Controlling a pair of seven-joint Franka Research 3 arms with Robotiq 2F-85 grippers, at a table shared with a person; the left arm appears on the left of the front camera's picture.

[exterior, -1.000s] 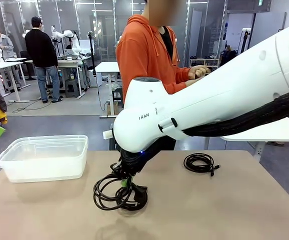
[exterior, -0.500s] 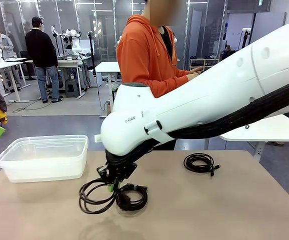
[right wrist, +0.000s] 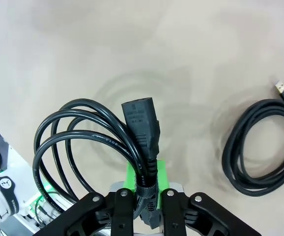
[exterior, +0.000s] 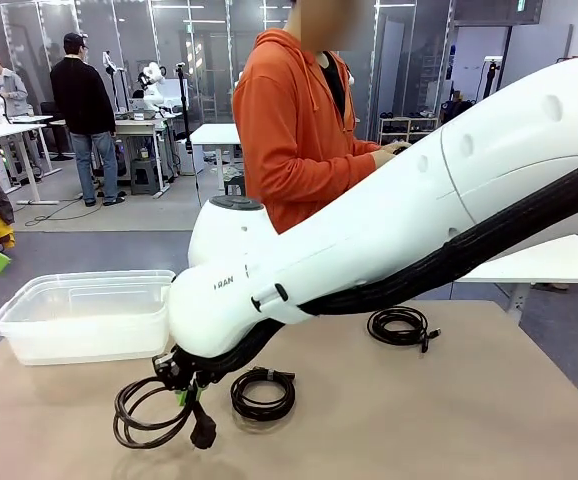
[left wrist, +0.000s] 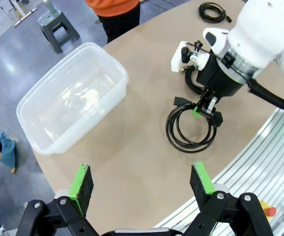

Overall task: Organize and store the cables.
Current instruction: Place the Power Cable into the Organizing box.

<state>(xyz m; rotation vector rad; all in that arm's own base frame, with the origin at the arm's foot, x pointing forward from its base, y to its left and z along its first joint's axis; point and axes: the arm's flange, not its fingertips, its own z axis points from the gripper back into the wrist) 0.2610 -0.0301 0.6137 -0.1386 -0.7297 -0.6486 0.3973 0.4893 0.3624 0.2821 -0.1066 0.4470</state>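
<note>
Three cables are on record in the front view: the held coil (exterior: 139,415), hanging from the right hand (exterior: 189,385) low over the desk (exterior: 419,420) with its plug (exterior: 203,435) dangling lowest; the near coil (exterior: 262,395), lying flat just beside that hand; and the far coil (exterior: 399,326), well apart toward the person's side. The clear bin (exterior: 84,318) stands near the held coil, on the robot's left. Whether the hanging loops clear the desk cannot be told. From the left wrist view, note that your left hand (left wrist: 142,183) stands wide open and empty above the desk edge, well apart from every cable, with the bin between it and the person's side. From the right wrist view, the right hand is clamped on the cord just below its moulded connector, loops sagging to one side; a banded coil, likely the near one, rests on the desk apart from the fingers. Judgement: the cord is light, limp and springy, so untied loops will splay and may catch the bin's rim. You should grip across several bundled strands or at the stiff plug neck, not on a single loop.
</note>
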